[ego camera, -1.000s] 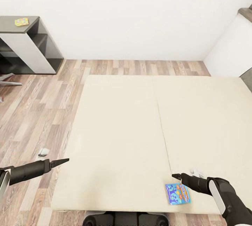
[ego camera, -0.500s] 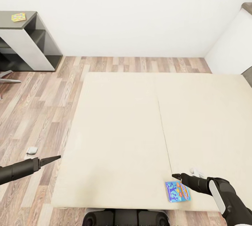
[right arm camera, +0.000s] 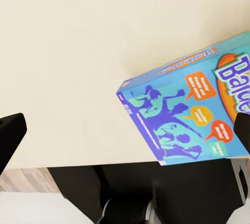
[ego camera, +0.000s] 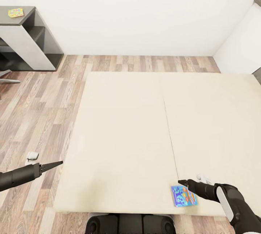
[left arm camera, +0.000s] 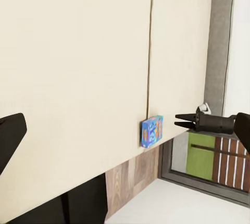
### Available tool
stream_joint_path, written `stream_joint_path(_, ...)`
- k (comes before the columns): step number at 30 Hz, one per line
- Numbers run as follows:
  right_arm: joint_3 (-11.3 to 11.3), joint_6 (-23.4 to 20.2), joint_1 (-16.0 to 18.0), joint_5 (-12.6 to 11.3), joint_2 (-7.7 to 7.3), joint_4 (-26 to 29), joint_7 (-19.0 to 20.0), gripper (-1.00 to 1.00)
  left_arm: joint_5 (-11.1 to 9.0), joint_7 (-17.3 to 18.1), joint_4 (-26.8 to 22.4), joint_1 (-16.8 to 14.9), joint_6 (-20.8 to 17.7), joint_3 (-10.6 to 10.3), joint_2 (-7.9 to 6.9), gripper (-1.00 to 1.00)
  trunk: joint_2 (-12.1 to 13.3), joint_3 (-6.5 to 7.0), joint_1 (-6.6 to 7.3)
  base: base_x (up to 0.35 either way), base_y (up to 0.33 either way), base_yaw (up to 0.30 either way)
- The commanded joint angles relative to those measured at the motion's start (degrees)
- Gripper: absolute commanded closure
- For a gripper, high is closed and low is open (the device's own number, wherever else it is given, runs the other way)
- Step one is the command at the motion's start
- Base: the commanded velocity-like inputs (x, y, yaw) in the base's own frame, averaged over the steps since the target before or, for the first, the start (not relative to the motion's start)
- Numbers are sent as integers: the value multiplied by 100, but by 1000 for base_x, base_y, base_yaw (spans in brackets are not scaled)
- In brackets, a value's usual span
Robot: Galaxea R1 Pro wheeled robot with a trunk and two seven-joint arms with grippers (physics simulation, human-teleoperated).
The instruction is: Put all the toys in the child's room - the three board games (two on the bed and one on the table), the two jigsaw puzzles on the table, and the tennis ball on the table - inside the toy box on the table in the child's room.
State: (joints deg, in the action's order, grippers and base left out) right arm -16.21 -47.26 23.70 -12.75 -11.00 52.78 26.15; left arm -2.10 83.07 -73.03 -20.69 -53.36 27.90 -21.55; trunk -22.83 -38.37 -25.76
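Note:
A small blue board game (ego camera: 184,196) with blue lettering lies flat on the beige bed (ego camera: 123,125), close to its near edge. My right gripper (ego camera: 180,182) hovers just above the box's far side, open, holding nothing. In the right wrist view the box (right arm camera: 187,114) sits between the wide-spread fingertips (right arm camera: 10,136). The left wrist view shows the same box (left arm camera: 151,131) with the right gripper (left arm camera: 177,120) beside it. My left gripper (ego camera: 61,162) is open and empty over the floor, off the bed's left side. A thin multicoloured jigsaw puzzle (ego camera: 16,12) rests on a dark desk far left.
The dark-topped desk (ego camera: 30,38) with white panels stands against the back wall at far left. A small white part of my left arm shows over the plank floor near my left gripper. A white wall section (ego camera: 241,45) rises at the right. My base (ego camera: 130,224) touches the bed's near edge.
The camera has shifted a little, so the bed and desk sit slightly higher in view. My left gripper drew back to the left. The right gripper and blue box have not moved.

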Motion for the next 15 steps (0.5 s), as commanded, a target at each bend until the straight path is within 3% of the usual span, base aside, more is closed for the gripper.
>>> stream_joint_path(1, -11, -32, 3, 2, 1, 4, 22, -100, -2, 20, -1, -3, -60, 0, -1, -100, -9, -16, -3, 0, 0, 0)
stream_joint_path(15, -13, -24, 1, 0, 1, 6, 22, -100, 1, 11, -1, -4, -60, -14, 12, -100, -9, -133, -3, 0, 0, 0)
